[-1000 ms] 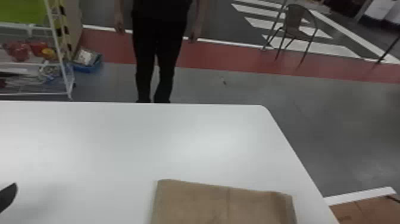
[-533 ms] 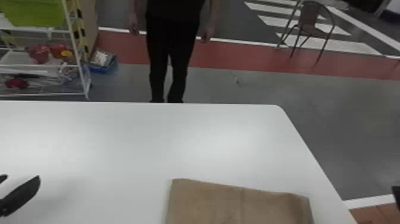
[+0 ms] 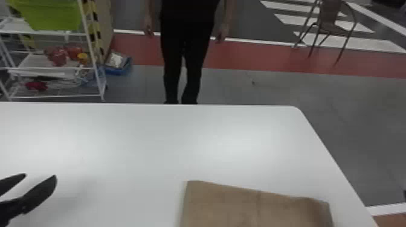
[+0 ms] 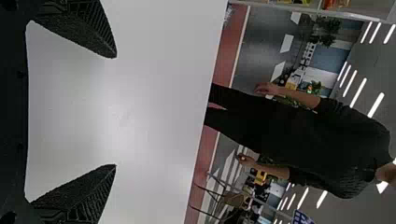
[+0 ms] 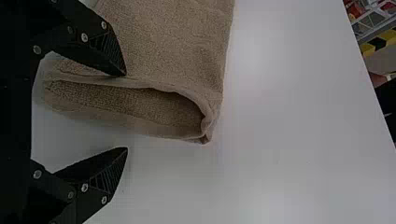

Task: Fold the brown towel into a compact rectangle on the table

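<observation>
White table (image 3: 136, 145), brown towel (image 3: 241, 208) on it, folded

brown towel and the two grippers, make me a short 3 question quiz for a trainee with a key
1. True or false: the left gripper is open, away from the brown towel.
2. Which describes the right gripper?
A) Shut on the brown towel
B) Open, with nothing gripped
C) Shut, with nothing gripped
3. Fill in the colour: the brown towel lies on a ____ table.

Key: 1 true; 2 B; 3 white
</observation>
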Available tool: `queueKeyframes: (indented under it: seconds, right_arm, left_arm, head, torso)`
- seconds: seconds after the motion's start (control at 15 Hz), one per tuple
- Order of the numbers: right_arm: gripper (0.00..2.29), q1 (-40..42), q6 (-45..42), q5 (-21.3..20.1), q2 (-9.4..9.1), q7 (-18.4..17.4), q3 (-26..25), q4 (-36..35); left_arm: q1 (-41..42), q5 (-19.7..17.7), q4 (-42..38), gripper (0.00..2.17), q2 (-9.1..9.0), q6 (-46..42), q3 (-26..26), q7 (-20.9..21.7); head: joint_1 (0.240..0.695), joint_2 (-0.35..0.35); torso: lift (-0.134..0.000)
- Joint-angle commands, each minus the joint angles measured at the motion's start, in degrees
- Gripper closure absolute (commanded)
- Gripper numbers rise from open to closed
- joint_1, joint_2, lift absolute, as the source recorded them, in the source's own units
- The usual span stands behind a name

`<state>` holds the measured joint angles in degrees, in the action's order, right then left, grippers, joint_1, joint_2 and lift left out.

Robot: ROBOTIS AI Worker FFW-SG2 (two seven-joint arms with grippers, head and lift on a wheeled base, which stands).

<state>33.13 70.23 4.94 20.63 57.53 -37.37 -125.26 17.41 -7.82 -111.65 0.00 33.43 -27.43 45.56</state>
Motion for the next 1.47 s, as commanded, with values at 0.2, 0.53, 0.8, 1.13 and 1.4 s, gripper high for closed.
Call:
queueKeyframes:
  seconds: [0.2, 0.53, 0.8, 1.13, 1.4]
  right_arm:
    - [1.38, -0.26, -3.12, 0.59, -0.33, 0.04, 0.98, 0.89]
    - [1.66, -2.11, -3.47, 7.80, -1.91, -0.05, -3.94, -0.86]
    - [1.66, -4.39, 1.98, 11.32, -4.20, 0.12, -4.64, -8.25]
    - [1.66, -9.49, 11.12, 7.63, -5.16, -1.54, 5.64, -12.64]
    - [1.66, -13.80, 17.63, 3.14, -5.25, -2.86, 16.89, -15.37]
  left_arm:
    - [0.52, 0.00, -0.23, 0.04, -0.15, -0.25, -0.35, 0.15]
    - [0.87, 0.00, -0.76, 0.04, -0.15, -0.25, -0.44, 0.15]
    - [0.87, -1.06, -0.67, 0.04, -0.15, -4.99, -0.70, -1.61]
    - [0.96, -2.81, 1.00, 0.04, -0.15, -13.96, 0.36, -7.50]
    - [0.87, -2.73, 1.61, 0.04, -0.15, -13.96, 0.00, -7.06]
  head:
    - [0.695, -0.182]
    - [0.695, -0.166]
    - [0.695, -0.136]
    - [0.695, 0.000]
    - [0.695, 0.101]
  torso:
    - [-0.123]
    - [-0.123]
    - [-0.123]
    - [-0.123]
    - [-0.123]
